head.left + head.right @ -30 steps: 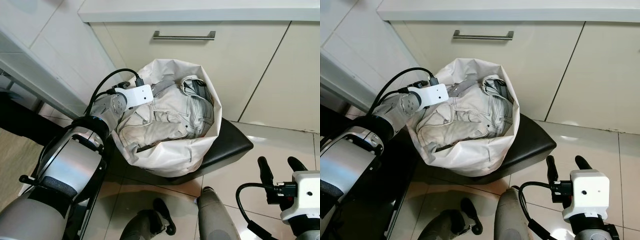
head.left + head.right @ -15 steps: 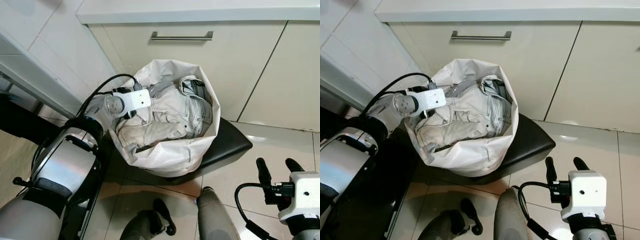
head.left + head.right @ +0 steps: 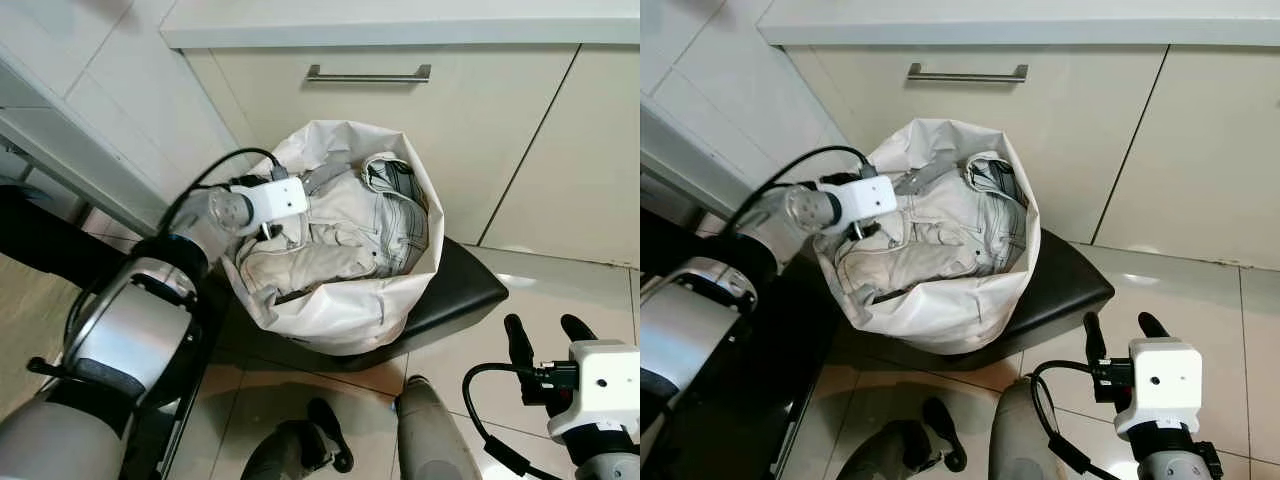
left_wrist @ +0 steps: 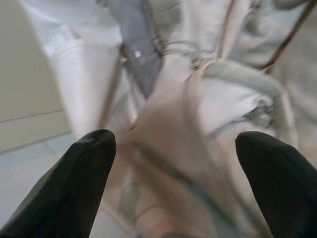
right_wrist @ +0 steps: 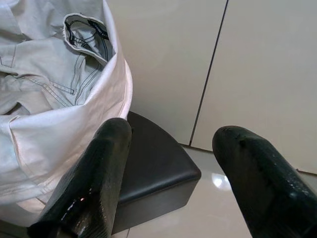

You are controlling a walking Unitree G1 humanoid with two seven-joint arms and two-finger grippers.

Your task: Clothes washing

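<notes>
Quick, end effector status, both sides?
Left end effector: open, fingers spread over the pale clothes in the laundry bag, gripping nothing.
Right end effector: open, empty, low beside the black stool.

You cannot see the left gripper's (image 4: 173, 163) jaws from the head views: its white wrist housing (image 3: 278, 200) covers them. The clothes (image 4: 213, 99) appear blurred in the left wrist view.

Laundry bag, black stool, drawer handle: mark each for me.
laundry bag (image 3: 345, 310), left eye view, front wall.
black stool (image 3: 462, 290), left eye view, bare seat top.
drawer handle (image 3: 368, 73), left eye view, middle of bar.
</notes>
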